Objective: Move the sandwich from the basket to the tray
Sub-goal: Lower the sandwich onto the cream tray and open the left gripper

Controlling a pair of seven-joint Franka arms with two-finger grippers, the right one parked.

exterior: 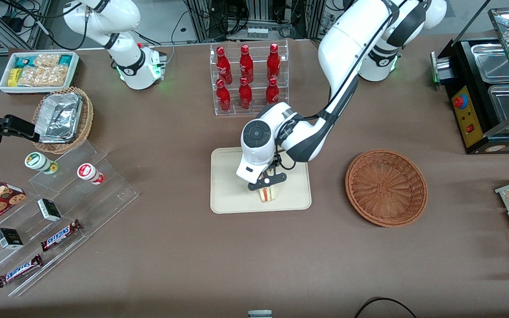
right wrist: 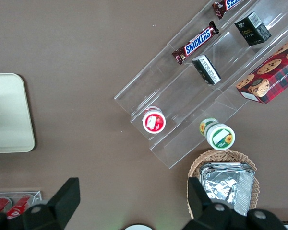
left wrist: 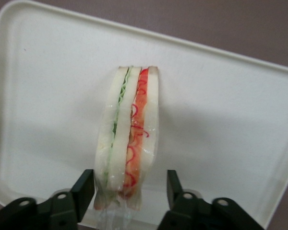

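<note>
Sandwich (left wrist: pixel 128 139) stands on edge on the tray (left wrist: pixel 230 124), gripper (left wrist: pixel 130 189) spread around it, fingers (left wrist: pixel 84 189) apart from the bread. Lift straight, or you may tip it over.

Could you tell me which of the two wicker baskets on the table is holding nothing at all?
The reddish-brown basket beside the tray; the tan basket holds foil containers. The gripper, open, straddles the sandwich on the tray.

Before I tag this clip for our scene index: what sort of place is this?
Probably a lab mock-up of a snack kiosk: a bottle rack, Snickers bars on clear steps, a food warmer. The gripper is open around the sandwich on the tray.
</note>
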